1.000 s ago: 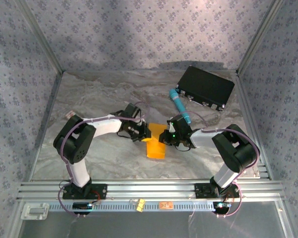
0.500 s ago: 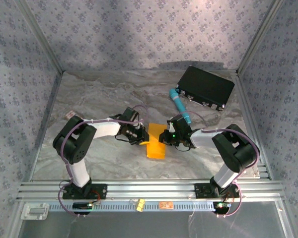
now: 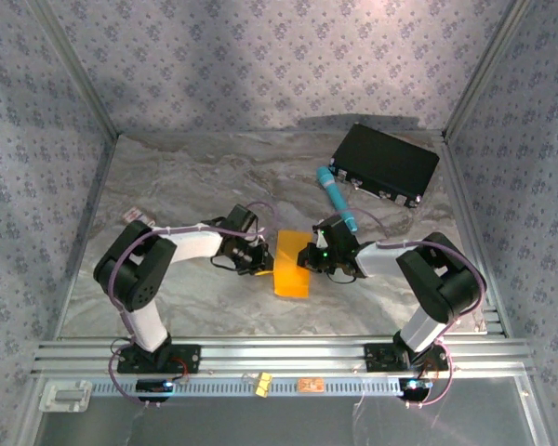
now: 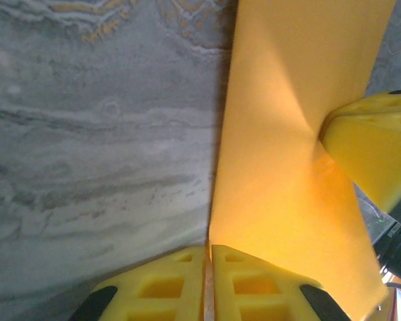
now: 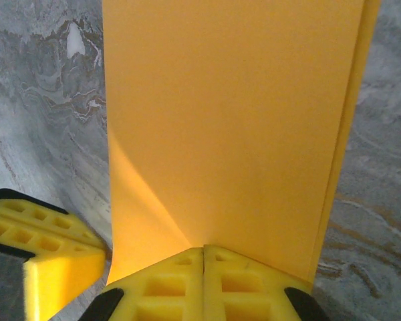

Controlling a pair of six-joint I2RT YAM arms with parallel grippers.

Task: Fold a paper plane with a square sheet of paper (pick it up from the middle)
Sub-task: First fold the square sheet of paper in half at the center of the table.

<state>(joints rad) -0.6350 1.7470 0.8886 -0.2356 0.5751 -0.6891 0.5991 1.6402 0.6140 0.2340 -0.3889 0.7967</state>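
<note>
Down at the sheet of paper (image 3: 291,266), the left gripper (image 4: 208,253) slides along its left edge and the right gripper (image 5: 202,254) presses down on the middle. The right pair of yellow fingers is pressed together on top of the paper. The single sheet lies on the marble table (image 3: 186,177), with a slanting bend running across it. Along one side edge two layers show in the right wrist view, so it seems folded double, though the view is too close to be sure. Just behind the right gripper lies one teal cylinder (image 3: 338,199), and farther back sits one black case (image 3: 384,163). Out past the left gripper's arm, one small card (image 3: 135,216) lies on the table.
</note>
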